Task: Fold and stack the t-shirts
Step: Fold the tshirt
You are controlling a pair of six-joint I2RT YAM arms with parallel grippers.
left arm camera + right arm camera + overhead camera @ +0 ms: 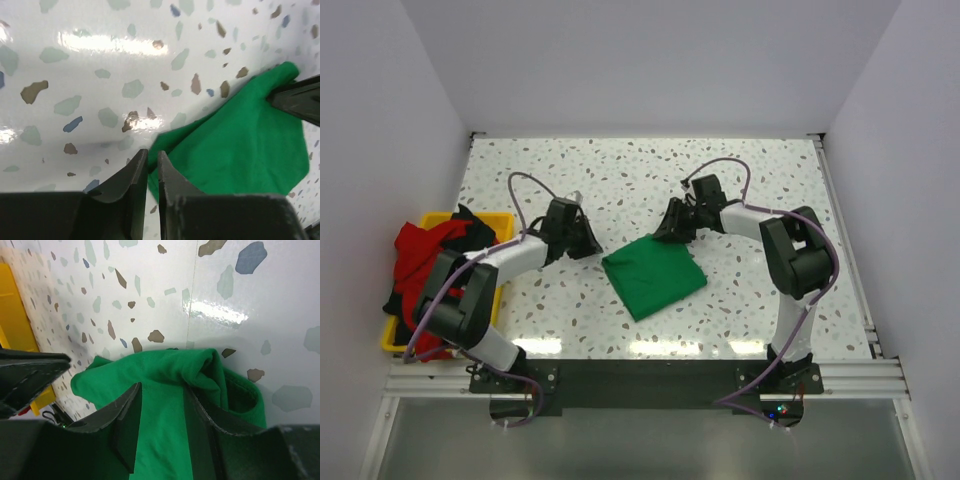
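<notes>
Top external view: one green t-shirt (655,278) lies folded into a rough square at the middle of the speckled surface (620,180), tilted on the diagonal, with two robot arms reaching in on it from either side. At the left edge stands one yellow bin (392,338), heaped with red t-shirt (420,250) cloth and black t-shirt (470,225) cloth that spill over its rim; how many shirts make up the heap cannot be counted.

The left wrist view shows the left fingers (134,180) drawn almost together with only a thin slit between them, their tips at the near corner of the green cloth. Whether they pinch any of it cannot be told.

The right wrist view shows the right fingers (129,425) standing parted over the shirt's far edge. Green cloth fills the gap between them, and one raised fold is bunched against the right-hand finger.
</notes>
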